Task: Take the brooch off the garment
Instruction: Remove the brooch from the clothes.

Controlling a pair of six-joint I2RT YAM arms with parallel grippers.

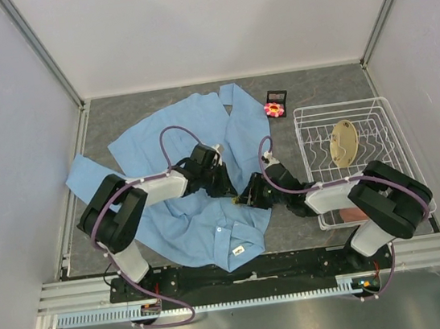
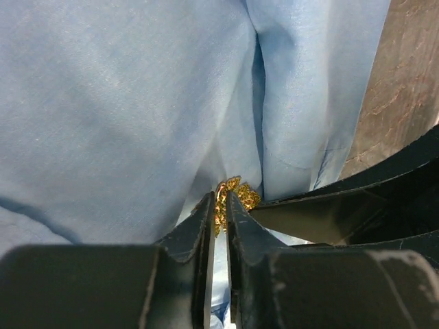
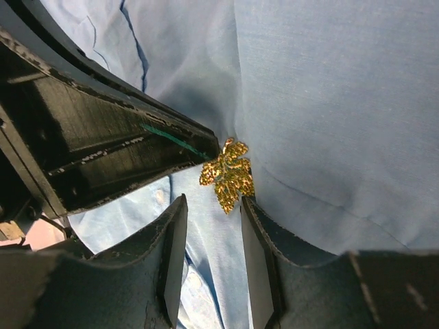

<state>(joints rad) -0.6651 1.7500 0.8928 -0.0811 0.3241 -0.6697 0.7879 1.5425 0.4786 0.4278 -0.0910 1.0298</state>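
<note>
The light blue garment (image 1: 176, 138) lies spread on the grey table. The pink flower ornament (image 1: 275, 108) rests on the table just right of a sleeve, apart from both grippers. A gold sequinned leaf brooch (image 3: 228, 175) sits on the shirt front. My left gripper (image 2: 221, 202) is shut on this brooch (image 2: 236, 192), its tips pinching the edge. My right gripper (image 3: 212, 205) is open just below the brooch, and its right fingertip (image 3: 250, 205) touches the brooch's lower edge. From above, both grippers (image 1: 230, 189) (image 1: 249, 197) meet over the shirt's middle.
A white wire rack (image 1: 302, 113) stands at the right with a beige object (image 1: 345, 144) in it. A small dark case (image 1: 276, 94) lies beside the flower ornament. White walls close in the back and both sides.
</note>
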